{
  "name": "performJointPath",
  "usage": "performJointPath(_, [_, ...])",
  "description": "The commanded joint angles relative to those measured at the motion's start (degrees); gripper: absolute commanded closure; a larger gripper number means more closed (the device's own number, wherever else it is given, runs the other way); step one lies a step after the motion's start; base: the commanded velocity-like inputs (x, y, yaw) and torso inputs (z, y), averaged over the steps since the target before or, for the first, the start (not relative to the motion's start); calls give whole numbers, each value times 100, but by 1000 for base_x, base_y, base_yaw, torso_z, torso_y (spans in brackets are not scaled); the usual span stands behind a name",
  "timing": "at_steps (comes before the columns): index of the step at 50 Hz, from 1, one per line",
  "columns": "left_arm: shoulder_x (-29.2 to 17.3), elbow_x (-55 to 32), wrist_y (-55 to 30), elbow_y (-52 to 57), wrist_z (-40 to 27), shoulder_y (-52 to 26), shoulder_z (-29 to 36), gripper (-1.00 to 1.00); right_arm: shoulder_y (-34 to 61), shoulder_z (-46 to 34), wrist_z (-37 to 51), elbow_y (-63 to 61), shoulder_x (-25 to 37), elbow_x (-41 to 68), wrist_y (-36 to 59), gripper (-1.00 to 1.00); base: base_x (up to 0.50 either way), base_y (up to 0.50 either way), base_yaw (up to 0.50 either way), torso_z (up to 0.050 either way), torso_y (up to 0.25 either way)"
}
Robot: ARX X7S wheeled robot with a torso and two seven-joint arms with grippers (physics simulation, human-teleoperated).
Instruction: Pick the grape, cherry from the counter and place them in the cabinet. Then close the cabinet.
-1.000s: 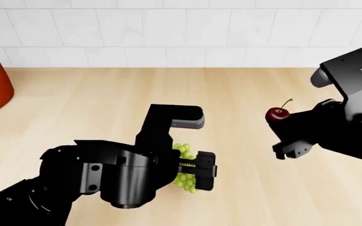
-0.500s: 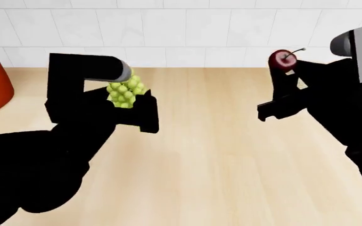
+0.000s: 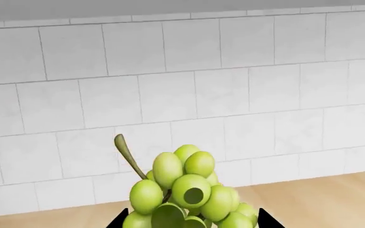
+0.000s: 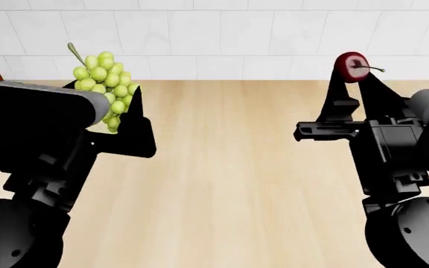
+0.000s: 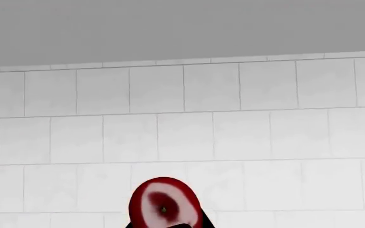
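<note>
Left tool (image 4: 114, 106) is clamping the grape (image 4: 104, 78) and right tool (image 4: 351, 75) the cherry (image 4: 352, 66) (stem sideways) — both are hanging above the bench (image 4: 229, 167), before the tiled wall (image 4: 222, 33).

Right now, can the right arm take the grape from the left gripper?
Probably not. The right gripper is already shut on the cherry, and the grape sits far across the counter, clamped in the left gripper.

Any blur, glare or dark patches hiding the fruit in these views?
Head view: sharp, even light; arms render near-black, but grapes and cherry show clearly. Left wrist view: crisp, grapes cut by the frame edge. Right wrist view: cherry close, flat-lit, partly cropped.
</note>
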Motion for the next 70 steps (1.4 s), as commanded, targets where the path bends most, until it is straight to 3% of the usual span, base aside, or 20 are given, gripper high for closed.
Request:
performJointPath(1, [-174, 47, 310, 316, -114, 248, -211, 100, -431, -15, -32, -135, -160, -576, -480, 100, 0, 363, 0, 0, 0])
performJointPath(18, [-178, -57, 382, 349, -117, 307, -236, 100, -397, -103, -75, -116, -193, -580, -488, 100, 0, 497, 0, 0, 0])
performJointPath(39, [-154, -35, 419, 352, -100, 353, -220, 100, -446, -104, -108, -171, -148, -598, -563, 100, 35, 60, 0, 0, 0])
performJointPath(49, [-29, -414, -14, 275, -217, -719, -185, 100, -315, -257, -218, -32, -270, -671, -591, 100, 43, 0, 0, 0, 0])
performJointPath(70, [1, -412, 80, 241, -153, -626, -192, 100, -308, -224, -155, -170, -145, -582, -508, 100, 125, 0, 0, 0, 0])
